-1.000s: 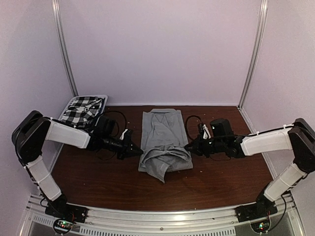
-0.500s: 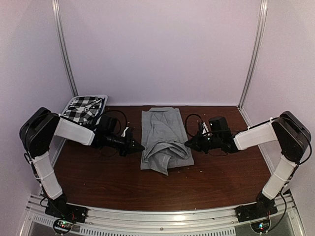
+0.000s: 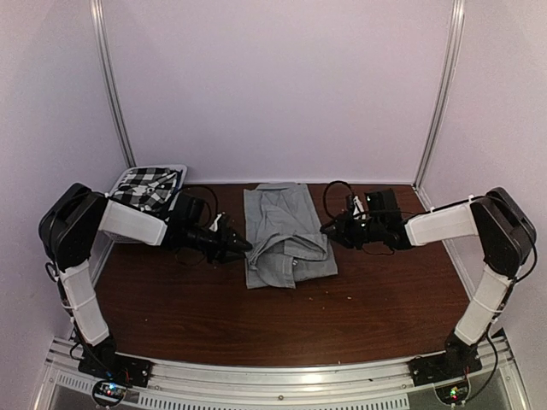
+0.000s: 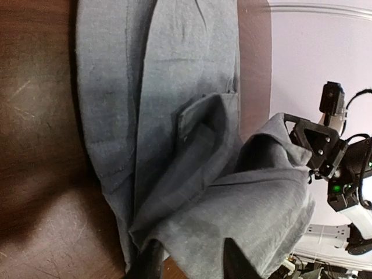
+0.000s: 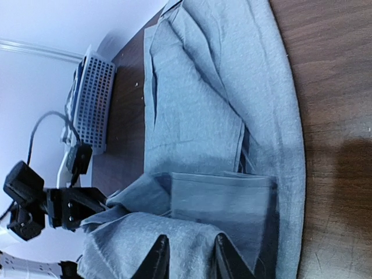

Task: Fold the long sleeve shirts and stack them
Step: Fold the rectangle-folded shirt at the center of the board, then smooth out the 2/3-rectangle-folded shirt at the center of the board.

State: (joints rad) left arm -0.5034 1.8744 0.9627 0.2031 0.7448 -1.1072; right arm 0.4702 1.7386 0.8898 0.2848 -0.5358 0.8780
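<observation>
The light grey long sleeve shirt (image 3: 286, 235) lies in the middle of the table, its near part folded up over its body in a rumpled layer (image 4: 250, 215). My left gripper (image 3: 244, 246) is at the fold's left edge. Its fingers (image 4: 152, 261) stand apart, with loose grey cloth between them. At the right edge my right gripper (image 3: 326, 229) is also open, and grey cloth (image 5: 174, 238) lies between its fingers (image 5: 224, 258). The black-and-white checked shirt (image 3: 144, 186) is bunched in the basket at the back left.
A white slatted basket (image 3: 182, 171) sits in the back left corner against the wall; it also shows in the right wrist view as the basket (image 5: 93, 102). Dark wood table (image 3: 282, 320) lies bare in front of the shirt. Metal posts (image 3: 111, 85) flank the back wall.
Both grippers carried the shirt's near edge toward the back wall, so the fold sits higher on the shirt. Their jaws, shut on the cloth before, now stand apart.
</observation>
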